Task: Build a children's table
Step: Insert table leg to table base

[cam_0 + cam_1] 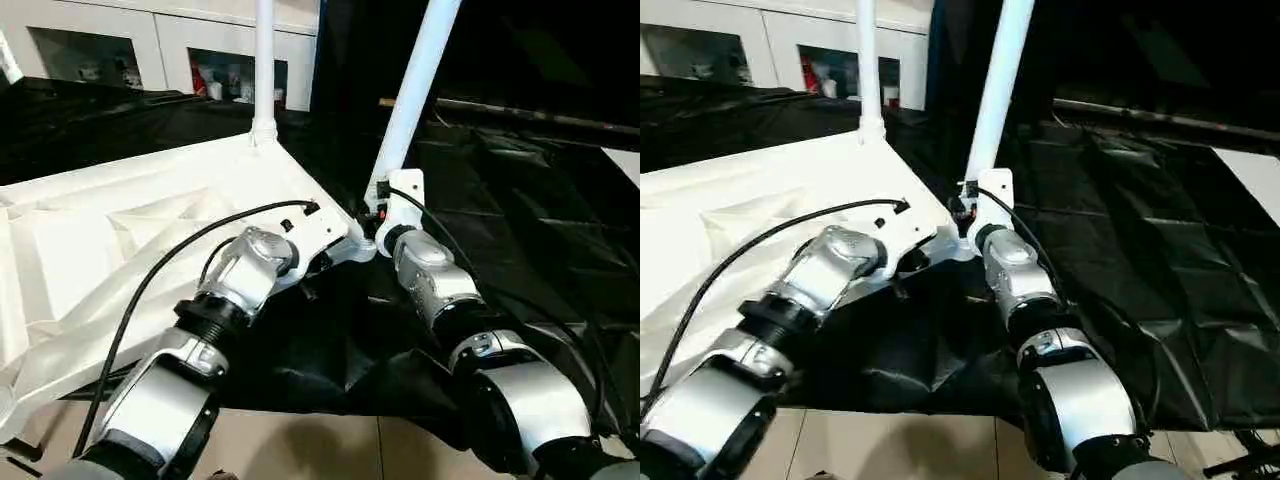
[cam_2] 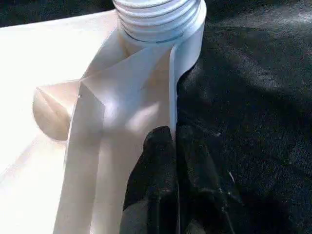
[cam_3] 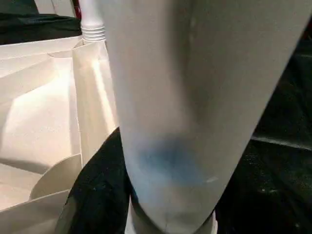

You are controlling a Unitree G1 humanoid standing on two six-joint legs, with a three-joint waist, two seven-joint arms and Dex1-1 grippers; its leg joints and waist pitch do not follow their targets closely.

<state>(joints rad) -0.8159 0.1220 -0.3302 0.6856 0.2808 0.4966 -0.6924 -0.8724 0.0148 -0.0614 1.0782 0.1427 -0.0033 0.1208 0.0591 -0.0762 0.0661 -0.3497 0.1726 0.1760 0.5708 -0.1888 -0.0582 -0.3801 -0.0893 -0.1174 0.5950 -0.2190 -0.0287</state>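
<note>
While underside-up on black sheeting [image 1: 520, 200], tabletop [image 1: 120, 230] carries far leg [image 1: 264, 60] upright in corner socket; near leg [image 1: 415, 85] leaning right, clamped in right gripper [image 3: 146, 195]. Left gripper [image 2: 170, 165] pinched on tabletop rim.

White plastic tabletop [image 1: 120, 240] lying upside down on black sheet, ribbed recessed underside facing up toward me, diagonal ribs running to corners. 2 long white cylindrical legs standing in its corner sockets. Far leg [image 1: 264, 60] standing upright in far corner socket, threaded collar showing at base. Near leg [image 1: 415, 85] leaning away to right, its foot sitting at near corner socket [image 2: 161, 19], whose threaded rim is showing. Tabletop's thin side wall [image 2: 171, 92] running down from that socket.
</note>
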